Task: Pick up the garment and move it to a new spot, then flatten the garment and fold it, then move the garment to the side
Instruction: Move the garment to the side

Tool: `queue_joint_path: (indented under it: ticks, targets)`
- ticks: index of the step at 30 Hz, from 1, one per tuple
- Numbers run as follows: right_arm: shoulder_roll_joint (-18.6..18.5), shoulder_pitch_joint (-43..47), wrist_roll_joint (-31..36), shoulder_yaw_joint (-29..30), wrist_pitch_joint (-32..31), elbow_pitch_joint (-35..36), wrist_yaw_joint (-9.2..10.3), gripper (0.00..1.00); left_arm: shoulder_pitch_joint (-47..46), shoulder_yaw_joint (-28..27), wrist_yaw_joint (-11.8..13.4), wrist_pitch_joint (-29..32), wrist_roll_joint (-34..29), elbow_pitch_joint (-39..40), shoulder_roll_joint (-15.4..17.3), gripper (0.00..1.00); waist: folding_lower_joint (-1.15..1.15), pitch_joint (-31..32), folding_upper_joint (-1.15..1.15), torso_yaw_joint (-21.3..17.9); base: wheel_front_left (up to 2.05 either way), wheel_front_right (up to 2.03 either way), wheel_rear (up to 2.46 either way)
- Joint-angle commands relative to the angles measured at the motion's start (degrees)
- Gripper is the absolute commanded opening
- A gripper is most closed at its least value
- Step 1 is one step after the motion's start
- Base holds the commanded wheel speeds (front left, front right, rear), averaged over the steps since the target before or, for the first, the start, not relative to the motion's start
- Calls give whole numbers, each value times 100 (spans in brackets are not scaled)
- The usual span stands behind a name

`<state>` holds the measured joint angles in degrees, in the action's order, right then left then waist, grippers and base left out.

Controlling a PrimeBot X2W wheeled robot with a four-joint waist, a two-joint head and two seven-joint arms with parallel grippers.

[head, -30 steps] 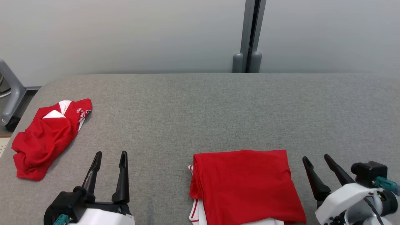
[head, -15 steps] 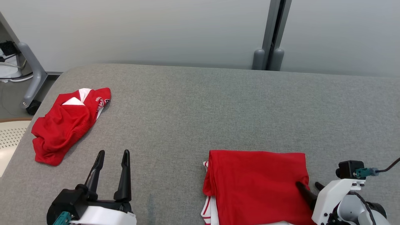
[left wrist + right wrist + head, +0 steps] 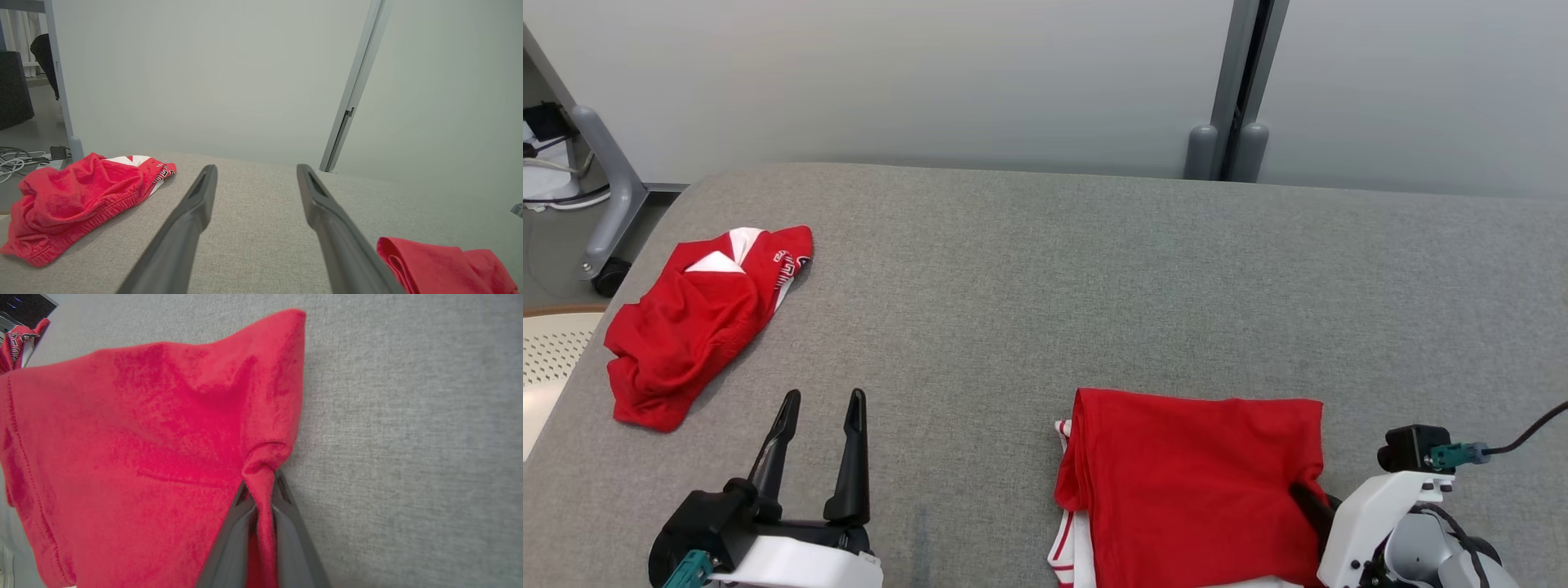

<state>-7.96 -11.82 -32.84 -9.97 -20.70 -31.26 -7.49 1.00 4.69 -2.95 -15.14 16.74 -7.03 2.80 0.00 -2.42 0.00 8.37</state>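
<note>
Right wrist view: right tool (image 3: pixel 262 484) clamped on thin pinch at right edge of folded red garment (image 3: pixel 143 428), lower centre of frame, on grey tabletop (image 3: pixel 408 416). Risk: pinch likely catches top layer only, so sideways drag unfolds stack. Left tool (image 3: pixel 821 404), fingers apart, holds nothing.
</note>
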Motion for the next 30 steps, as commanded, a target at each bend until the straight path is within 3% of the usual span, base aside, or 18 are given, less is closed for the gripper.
queue_joint_path:
  ticks: [1,11,25,30]
  targets:
    - [-84,-76,-45,-14,114,-5,-1,0,-61,-2,21,1,4,18,18,100,0,5,0,-30,0,0,0]
    - [-388,-202,-72,10,846,194,0,0,-123,201,-116,1,-68,123,17,100,0,69,0,-415,0,0,0]
    - [-633,-386,-40,-37,1412,330,-1,0,-277,712,-200,2,-140,159,20,100,0,3,0,-1747,0,0,0]
    - [-661,-473,-63,-110,1496,342,-1,0,-317,813,-212,2,-146,132,20,100,0,-63,0,-2039,0,0,0]
